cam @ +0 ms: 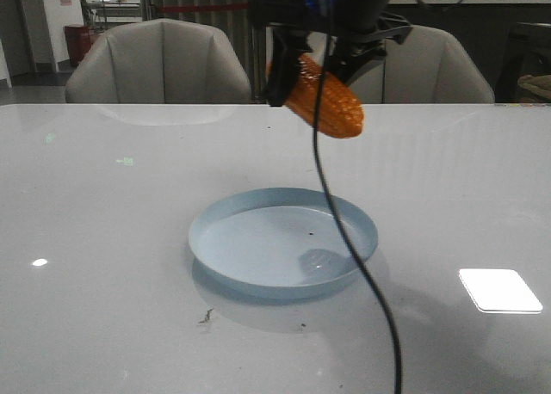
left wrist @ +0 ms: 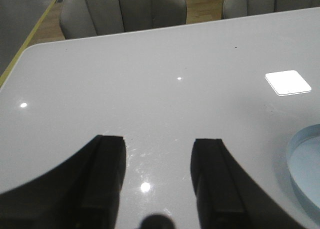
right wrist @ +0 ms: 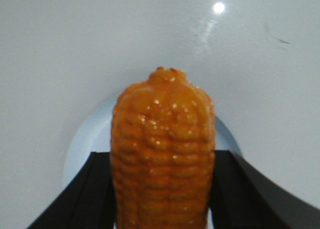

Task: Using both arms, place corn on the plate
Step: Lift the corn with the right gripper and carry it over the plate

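The orange corn (cam: 328, 101) hangs tilted, high above the far side of the pale blue plate (cam: 215, 218), held by my right gripper (cam: 306, 67). In the right wrist view the corn (right wrist: 163, 154) fills the gap between the two black fingers (right wrist: 87, 194), with the plate (right wrist: 87, 139) below and behind it. My left gripper (left wrist: 158, 154) is open and empty over bare table; the plate's rim (left wrist: 300, 154) shows at the edge of that view. The left gripper does not show in the front view.
A thin black cable (cam: 362, 265) hangs from the right arm across the plate toward the front edge. Two grey chairs (cam: 159, 63) stand behind the table. A bright ceiling light reflection (cam: 499, 289) lies on the glossy table at the right.
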Robot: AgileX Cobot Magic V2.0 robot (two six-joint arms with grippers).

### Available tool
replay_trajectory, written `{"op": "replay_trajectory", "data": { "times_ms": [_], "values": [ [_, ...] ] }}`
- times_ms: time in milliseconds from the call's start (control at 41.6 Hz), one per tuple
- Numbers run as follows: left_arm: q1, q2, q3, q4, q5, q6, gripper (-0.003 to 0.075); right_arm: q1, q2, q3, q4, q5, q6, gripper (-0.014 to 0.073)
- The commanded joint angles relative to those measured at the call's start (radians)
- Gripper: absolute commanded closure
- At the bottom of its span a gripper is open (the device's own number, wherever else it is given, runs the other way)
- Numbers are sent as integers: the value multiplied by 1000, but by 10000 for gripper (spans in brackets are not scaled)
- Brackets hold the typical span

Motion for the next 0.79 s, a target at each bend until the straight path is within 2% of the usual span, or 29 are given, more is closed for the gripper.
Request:
{"op": "replay_trajectory", "data": {
  "times_ms": [0, 456, 504, 697, 769],
  "values": [
    [0, -5, -29, -7, -83, -4, 342, 31, -35, -36, 10, -74, -5, 326],
    [0, -5, -29, -7, -83, -4, 342, 51, 140, -36, 16, -20, -5, 319],
    [0, -5, -29, -7, -83, -4, 342, 51, 150, -36, 16, -10, -5, 294],
    [0, -5, -29, -7, -83, -4, 342, 51, 175, -36, 16, 14, -5, 48],
    [0, -5, -29, -7, -83, -4, 342, 51, 180, -36, 16, 14, -5, -3]
  ]
}}
